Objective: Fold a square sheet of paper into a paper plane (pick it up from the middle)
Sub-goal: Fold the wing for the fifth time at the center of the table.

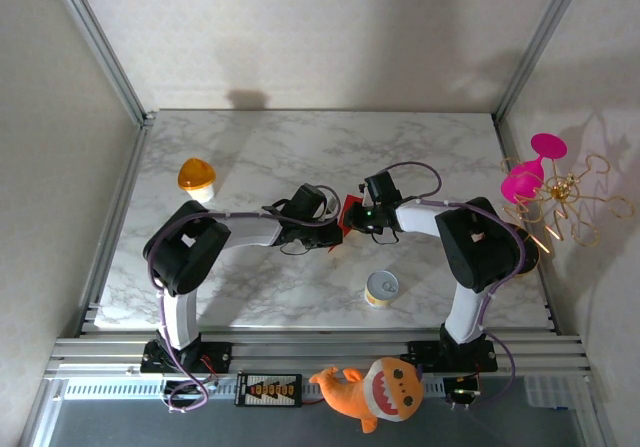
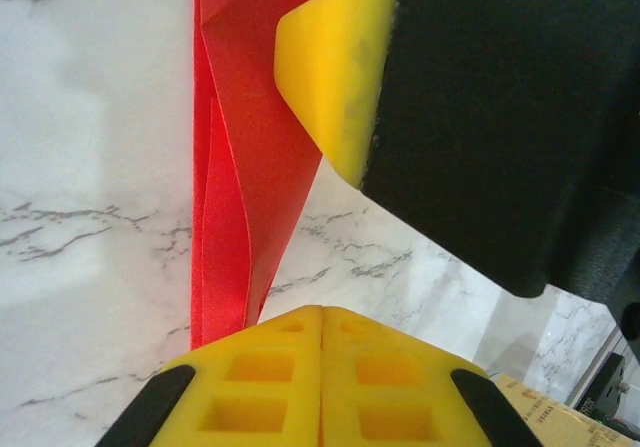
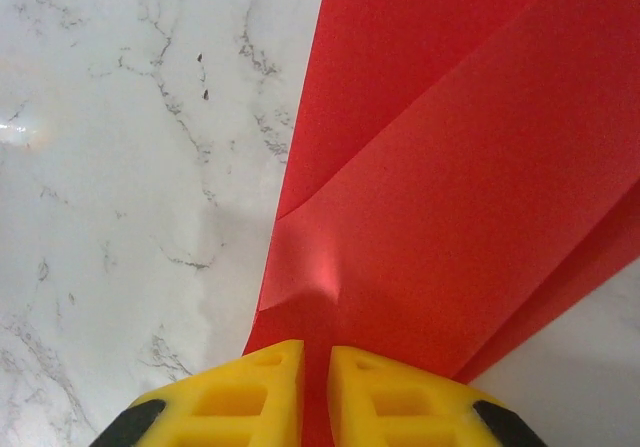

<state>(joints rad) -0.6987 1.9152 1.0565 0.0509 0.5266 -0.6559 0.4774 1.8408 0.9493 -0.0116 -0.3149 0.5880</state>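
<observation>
Square sheet of paper (image 1: 350,211), thin, plain and red, sits at the middle of the top view, between the two gripper tips over the white marbled desk (image 1: 300,147). In that view it is a small red patch, and I cannot tell whether it touches the desk.

In the left wrist view the paper (image 2: 240,167) runs as a tall, narrow band from the top edge down the centre-left of the frame, with several layers lying over one another and long creases between them. The left gripper (image 2: 322,327) (image 1: 335,221) has its yellow pads pressed flush together at the bottom of the frame. The paper reaches the left pad and passes out of sight behind it, so I cannot tell whether any of it is pinched. A yellow finger (image 2: 330,77) of the other arm lies against the paper at the upper centre.

In the right wrist view the paper (image 3: 450,167) spreads across the right half of the frame in overlapping folded layers, with a small dent just above the pads. The right gripper (image 3: 315,367) (image 1: 360,217) is partly open at the paper's lower edge, not clamping it, with red showing in the slim gap.

A small round yellow tin (image 1: 381,288) stands near the lower centre of the top view. An orange-lidded white cup (image 1: 197,178) stands at the left, well apart from the paper. An orange shark plush toy (image 1: 375,389) lies at the bottom edge.
</observation>
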